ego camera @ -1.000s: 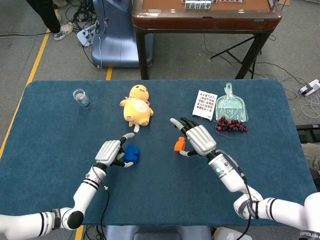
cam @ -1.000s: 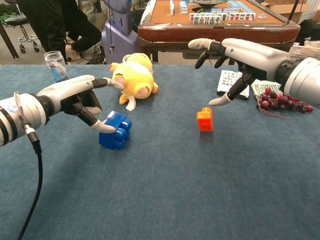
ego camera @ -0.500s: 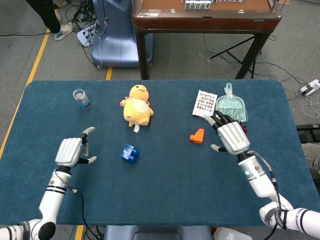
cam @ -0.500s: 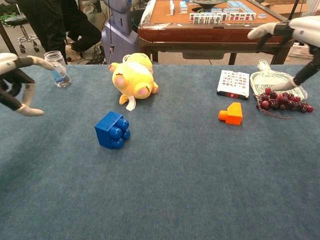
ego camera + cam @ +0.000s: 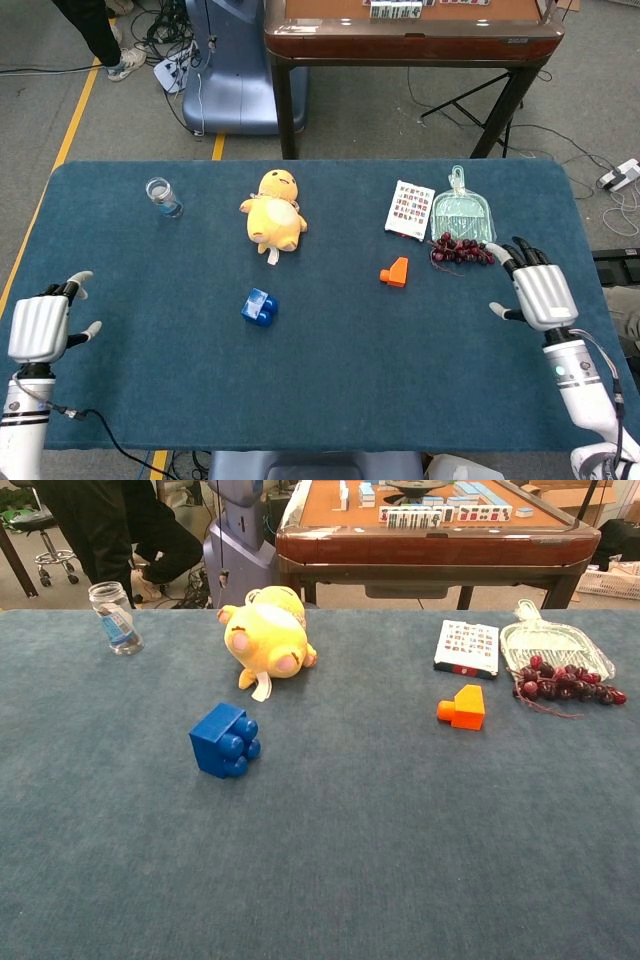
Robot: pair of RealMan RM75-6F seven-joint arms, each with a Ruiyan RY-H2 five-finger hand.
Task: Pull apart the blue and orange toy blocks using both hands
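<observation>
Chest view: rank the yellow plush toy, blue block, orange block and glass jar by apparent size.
1. yellow plush toy
2. blue block, though it lies nearer the camera
3. glass jar and orange block look alike; unranked

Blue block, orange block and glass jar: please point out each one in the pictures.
blue block (image 5: 223, 740): chest view, on its front face beside the studs.
orange block (image 5: 465, 707): chest view, on its sloped top.
glass jar (image 5: 162, 196): head view, on its clear body.
</observation>
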